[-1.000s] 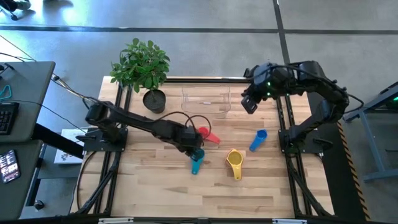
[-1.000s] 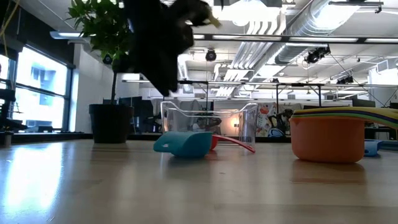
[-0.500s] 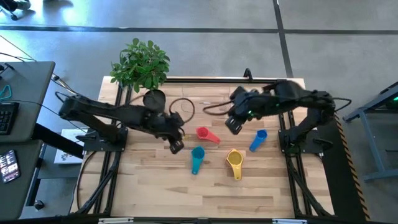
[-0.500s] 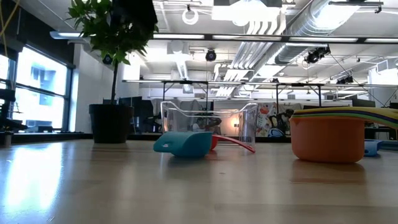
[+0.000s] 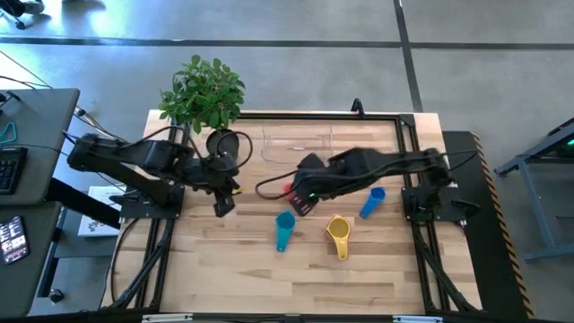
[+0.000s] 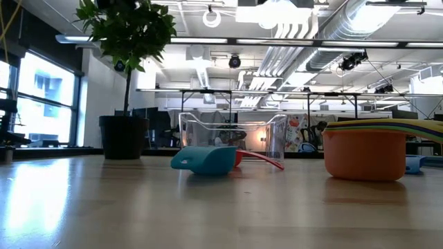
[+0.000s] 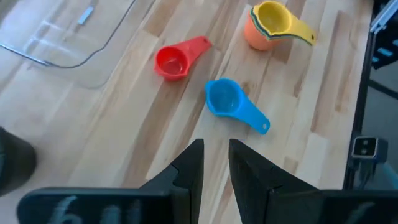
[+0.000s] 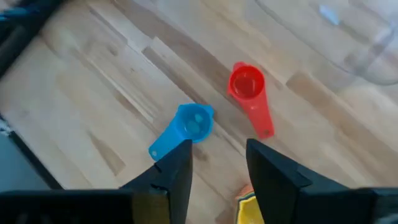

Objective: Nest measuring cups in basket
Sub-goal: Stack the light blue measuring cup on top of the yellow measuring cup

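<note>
Four loose pieces on the table: red cup (image 5: 289, 188), teal cup (image 5: 284, 223), blue cup (image 5: 372, 201), and a yellow-topped nested stack (image 5: 339, 231); the clear basket (image 5: 297, 144) stands behind them, apparently empty. I judge the cups light, rigid and slick; I would pinch a flat handle. Right gripper (image 8: 217, 163) hangs over the red cup, fingers parted, holding nothing. Left gripper (image 7: 216, 163) is slightly parted, empty. Versus a second ago: left arm has pulled back toward the plant pot (image 5: 224, 144); right arm has swung in from the basket.
</note>
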